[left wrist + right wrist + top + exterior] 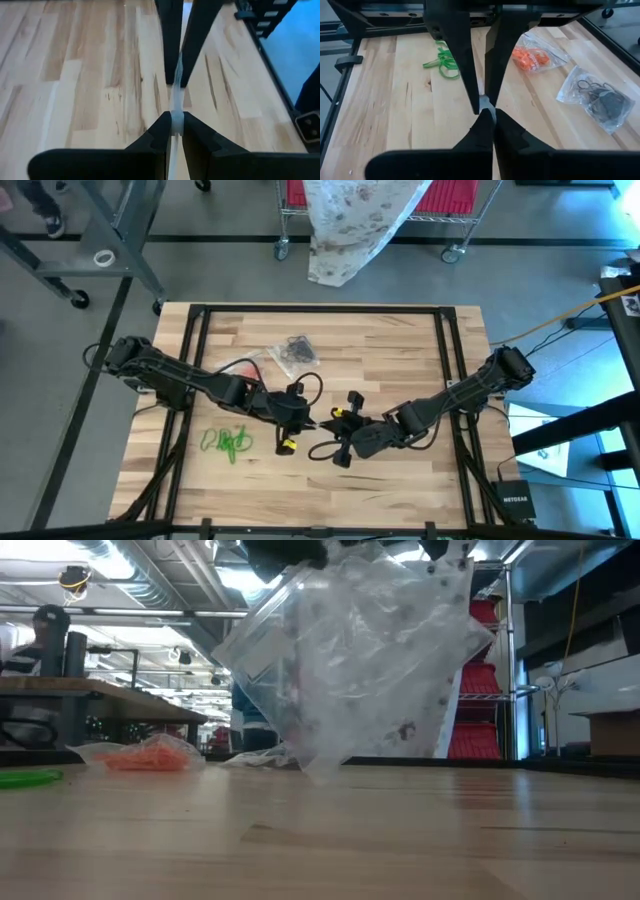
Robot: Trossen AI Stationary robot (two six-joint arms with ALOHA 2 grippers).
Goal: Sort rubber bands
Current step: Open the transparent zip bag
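Rubber bands are seen in three lots on the pale wooden slatted table [400, 340]: loose bright green loops [227, 442] lie bare on the boards, orange-red ones [530, 58] sit inside a clear plastic bag, and black ones [596, 95] fill a second clear bag [292, 352]. Between the two grippers a third, empty-looking transparent bag [350, 660] is held up off the table, just beside the green loops and near the orange-red bag. The left gripper [175, 122] is clamped on one thin edge of that bag, and the right gripper [487, 112] is pinched shut on the edge opposite. The mouth is probably best spread gently, with both edges kept taut, so that the green loops can be fed in.
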